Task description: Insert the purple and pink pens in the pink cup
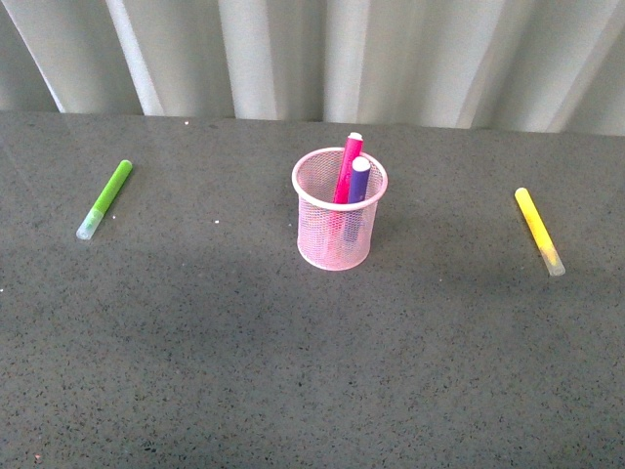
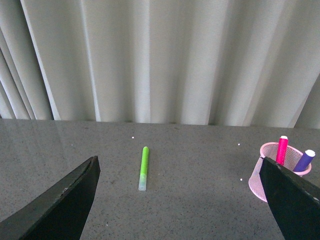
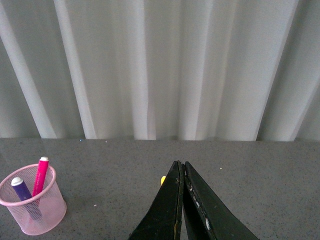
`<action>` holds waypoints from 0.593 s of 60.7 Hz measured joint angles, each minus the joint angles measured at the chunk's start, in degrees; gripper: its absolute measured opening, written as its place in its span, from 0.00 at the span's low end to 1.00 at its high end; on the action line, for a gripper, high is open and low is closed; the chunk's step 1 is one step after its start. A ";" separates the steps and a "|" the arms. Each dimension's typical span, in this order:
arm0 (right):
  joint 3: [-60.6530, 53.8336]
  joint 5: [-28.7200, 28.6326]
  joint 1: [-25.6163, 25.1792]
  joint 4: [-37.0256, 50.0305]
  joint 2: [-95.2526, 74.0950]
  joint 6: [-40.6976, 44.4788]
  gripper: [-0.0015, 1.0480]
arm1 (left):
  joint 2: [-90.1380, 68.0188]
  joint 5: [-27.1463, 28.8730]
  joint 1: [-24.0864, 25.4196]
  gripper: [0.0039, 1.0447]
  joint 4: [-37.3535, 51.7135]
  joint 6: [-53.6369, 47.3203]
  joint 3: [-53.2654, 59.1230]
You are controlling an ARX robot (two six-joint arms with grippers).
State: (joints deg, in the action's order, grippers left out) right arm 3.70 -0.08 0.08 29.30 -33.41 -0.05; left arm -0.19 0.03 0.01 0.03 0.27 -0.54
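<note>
Both the pink pen (image 1: 348, 168) and the purple pen (image 1: 357, 183) already stand in the pink cup (image 1: 339, 217) at the worktop (image 1: 293, 371) centre, so the job looks finished and only pulling clear remains. The left gripper (image 2: 180, 200) has its fingers wide apart, the right gripper (image 3: 181, 200) has them pressed together, both empty. The green marker (image 1: 105, 198) lies at the cup's 9 o'clock and the yellow marker (image 1: 538, 230) at 3 o'clock, both well apart and blocking nothing.

Both arms held back, out of the front view

The left end effector (image 2: 177, 200) has its two black fingers (image 2: 60, 205) spread wide apart and holds nothing — it hangs above the counter. The right end effector (image 3: 181, 170) has its fingers pressed together tip to tip — nothing between them.
</note>
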 joint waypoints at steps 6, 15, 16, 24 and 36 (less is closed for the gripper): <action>-0.83 0.02 0.00 -2.01 2.84 0.00 0.03 | 0.00 0.00 0.00 0.94 0.00 0.00 0.00; -2.43 -0.02 0.00 -2.45 5.77 0.02 0.03 | 0.00 0.00 0.00 0.94 0.00 0.00 0.00; -2.45 -0.02 0.00 -2.58 6.25 0.04 0.03 | 0.00 0.00 0.00 0.94 0.00 0.00 0.00; -2.49 0.00 0.00 -7.15 11.34 0.02 0.03 | 0.02 0.00 0.00 0.94 0.00 0.00 0.00; -2.49 0.00 0.00 -11.82 16.02 0.02 0.03 | 0.00 0.00 0.00 0.94 0.00 0.00 0.00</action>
State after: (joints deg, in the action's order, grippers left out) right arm 1.21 -0.08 0.08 17.47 -17.39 -0.03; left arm -0.19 0.03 0.01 0.03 0.27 -0.54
